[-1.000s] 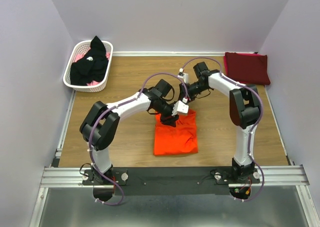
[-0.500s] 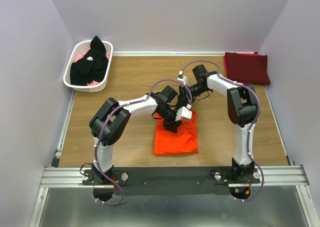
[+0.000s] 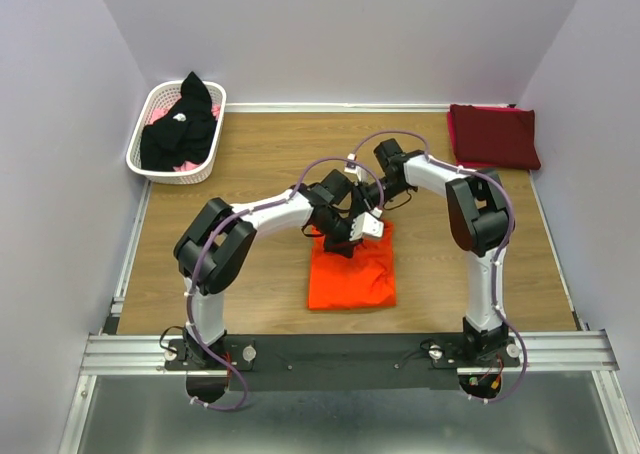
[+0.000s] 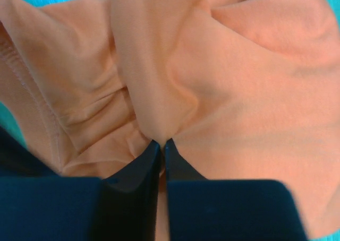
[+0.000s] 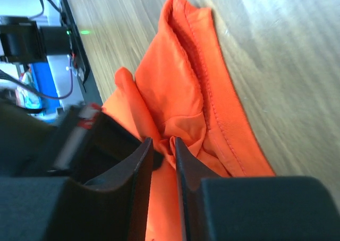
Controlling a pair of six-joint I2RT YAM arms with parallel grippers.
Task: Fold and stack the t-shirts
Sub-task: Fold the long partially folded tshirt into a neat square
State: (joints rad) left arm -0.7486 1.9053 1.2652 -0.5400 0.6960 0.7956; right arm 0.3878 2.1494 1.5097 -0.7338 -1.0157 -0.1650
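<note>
Maroon t-shirt (image 3: 493, 134) lies folded, black t-shirt (image 3: 183, 129) waits unfolded; left pincer (image 4: 161, 143) pinches and right pincer (image 5: 162, 143) closes on the half-folded orange t-shirt (image 3: 350, 276).

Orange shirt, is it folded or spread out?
Folded. The orange shirt lies as a compact rectangle, no sleeves sticking out; its far edge is bunched up.

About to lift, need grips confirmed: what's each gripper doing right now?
Left gripper: closed, pinching a fold of the orange shirt.
Right gripper: still closing on bunched cloth of the same shirt.
</note>
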